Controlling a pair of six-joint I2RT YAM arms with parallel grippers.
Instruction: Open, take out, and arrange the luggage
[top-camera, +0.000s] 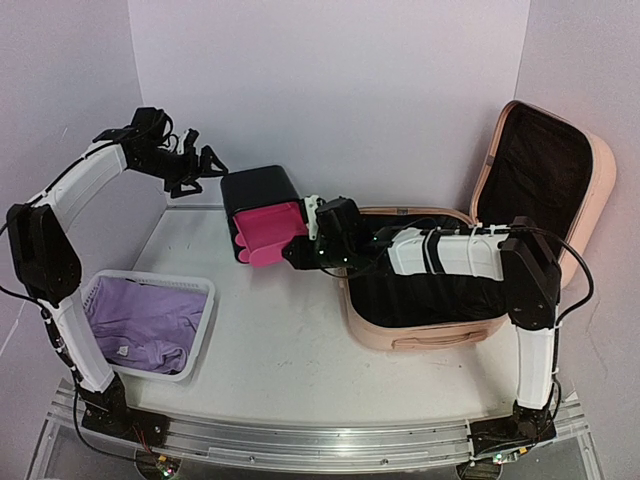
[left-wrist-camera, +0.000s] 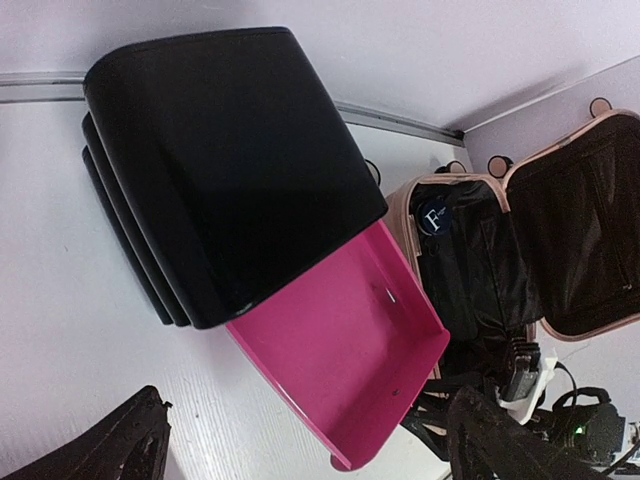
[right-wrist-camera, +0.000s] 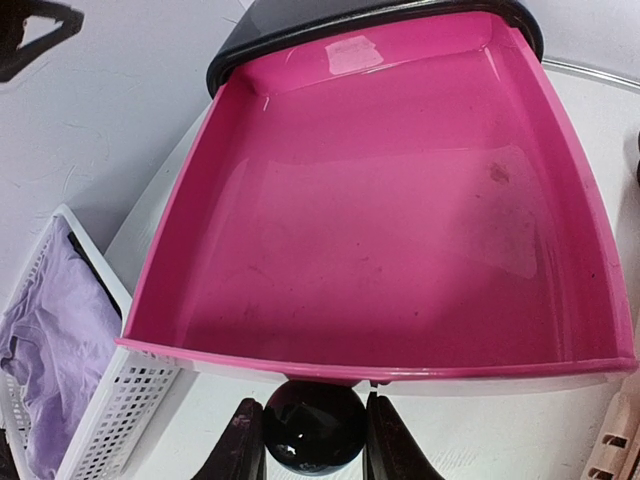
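Observation:
The peach-pink luggage (top-camera: 430, 330) lies open at the right, its lid (top-camera: 545, 165) standing up and its black lining showing. It also shows in the left wrist view (left-wrist-camera: 395, 205). My right gripper (top-camera: 300, 250) reaches left out over the luggage. In the right wrist view it (right-wrist-camera: 313, 440) is shut on the round black knob (right-wrist-camera: 313, 425) of a pink drawer (right-wrist-camera: 390, 220), which is pulled out of the black drawer box (top-camera: 262, 195). The drawer is empty. My left gripper (top-camera: 205, 165) is open and empty, held high near the back wall, left of the box.
A white mesh basket (top-camera: 200, 330) holding a purple cloth (top-camera: 140, 320) sits at the front left, close to my left arm's base. It also shows in the right wrist view (right-wrist-camera: 110, 400). A round dark tag (left-wrist-camera: 433, 217) lies inside the luggage.

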